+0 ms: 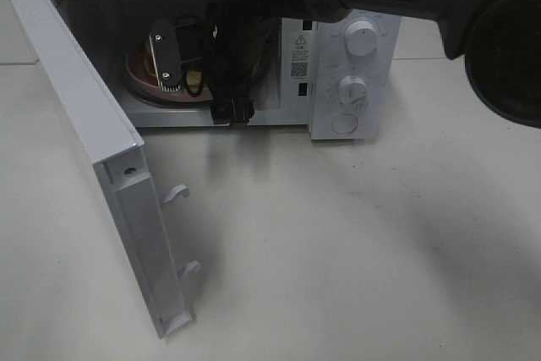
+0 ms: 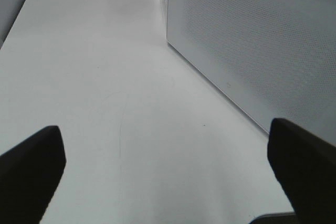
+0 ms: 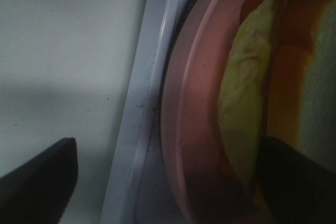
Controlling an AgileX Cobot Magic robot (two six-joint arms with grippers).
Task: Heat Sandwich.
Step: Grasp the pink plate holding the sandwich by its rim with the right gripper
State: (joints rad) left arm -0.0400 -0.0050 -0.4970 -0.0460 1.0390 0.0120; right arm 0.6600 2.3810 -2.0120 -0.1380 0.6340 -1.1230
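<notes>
I had the right gripper (image 1: 182, 69) reaching into the open microwave (image 1: 347, 65), its fingers standing apart with one over the sandwich (image 3: 283, 77) and the other outside the pink plate (image 3: 184, 129); I could not tell whether either touched anything. The sandwich lay on that plate inside the cavity, yellow-green filling showing at its edge. The left gripper (image 2: 168, 182) hung over the bare table (image 2: 105, 77) beside the microwave's open door, fingers wide apart and empty. I judged the loading step nearly done: next I would need to draw the right arm clear of the cavity, then swing the door (image 1: 93, 150) shut.
</notes>
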